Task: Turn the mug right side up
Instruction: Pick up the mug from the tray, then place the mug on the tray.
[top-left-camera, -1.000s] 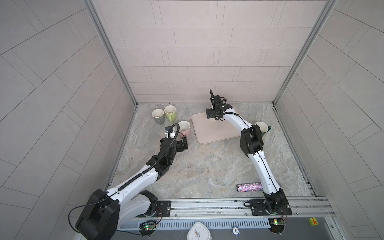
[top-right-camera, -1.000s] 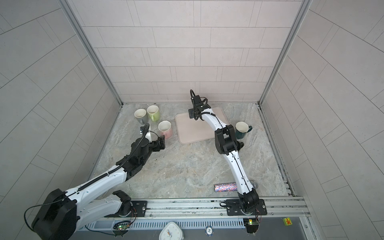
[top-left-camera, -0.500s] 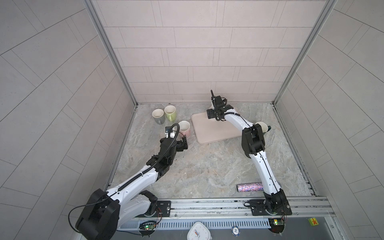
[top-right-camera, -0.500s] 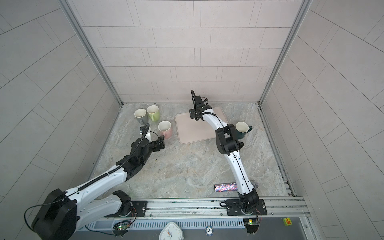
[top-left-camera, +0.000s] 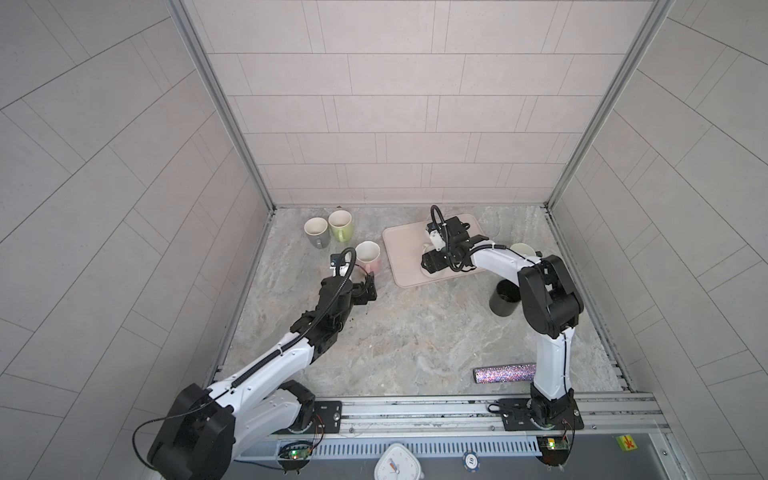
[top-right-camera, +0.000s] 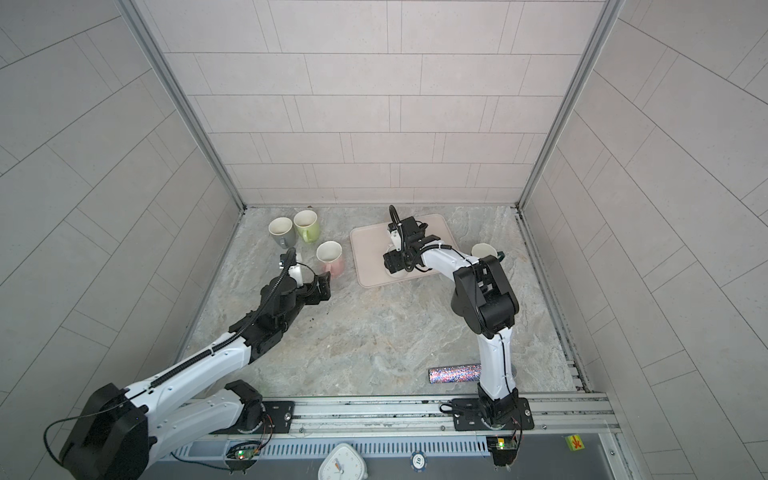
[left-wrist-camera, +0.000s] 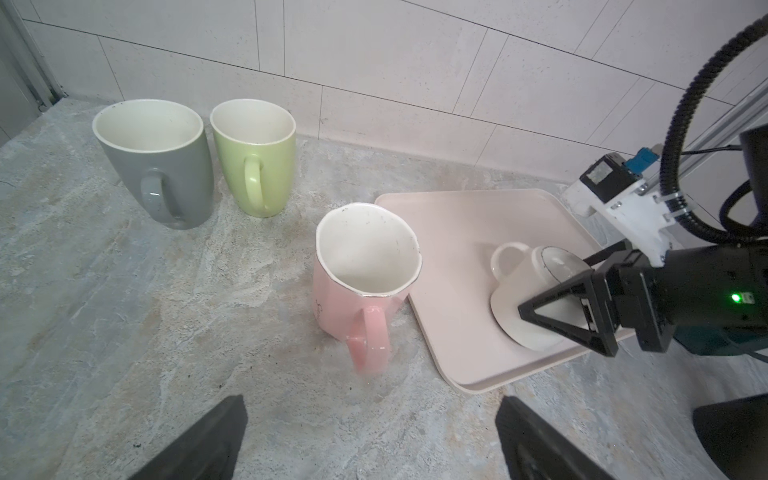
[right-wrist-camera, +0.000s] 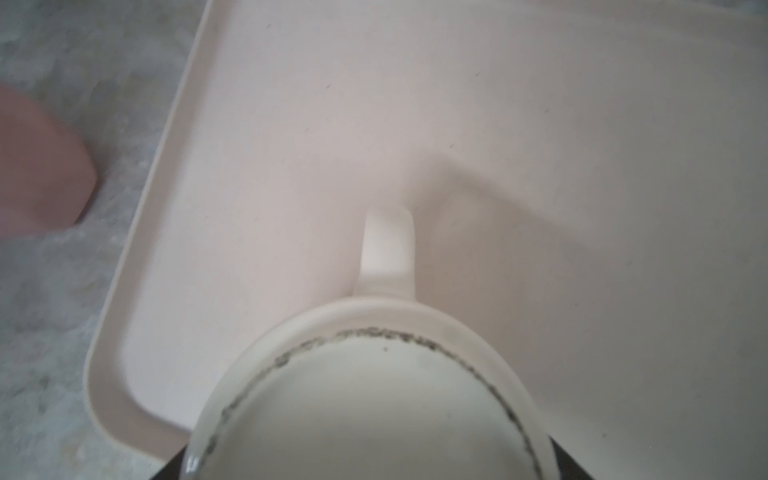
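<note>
While I stand at the rail side, the nearest thing is a glittery tube (top-left-camera: 505, 372) lying on the stone table (top-left-camera: 415, 332), well apart from the work. Further in, the left gripper (top-left-camera: 365, 291) hovers with its jaws spread wide and empty, just short of an upright pink mug (left-wrist-camera: 357, 307).

Beyond that lies the pink tray (left-wrist-camera: 449, 232), and on it sits the white mug (left-wrist-camera: 519, 286), near the tray's front edge. The right gripper (left-wrist-camera: 555, 286) straddles it, one finger on each side of the wall. I cannot tell whether the pads are pressing yet or only standing beside it.

To my eye the step in hand is taking the grip. It would go best with the pads squeezing squarely on opposite sides of the wall, then a lift clear of the tray before the wrist rolls half a turn, so the rim does not scrape or catch.

Mouth down, the mug has its flat base facing up and its long axis close to vertical. Its handle (right-wrist-camera: 388, 245) sticks out away from the right wrist, free of both fingers.

Farthest back, a grey mug (left-wrist-camera: 166, 166) and a green mug (left-wrist-camera: 257, 158) stand upright by the wall.
</note>
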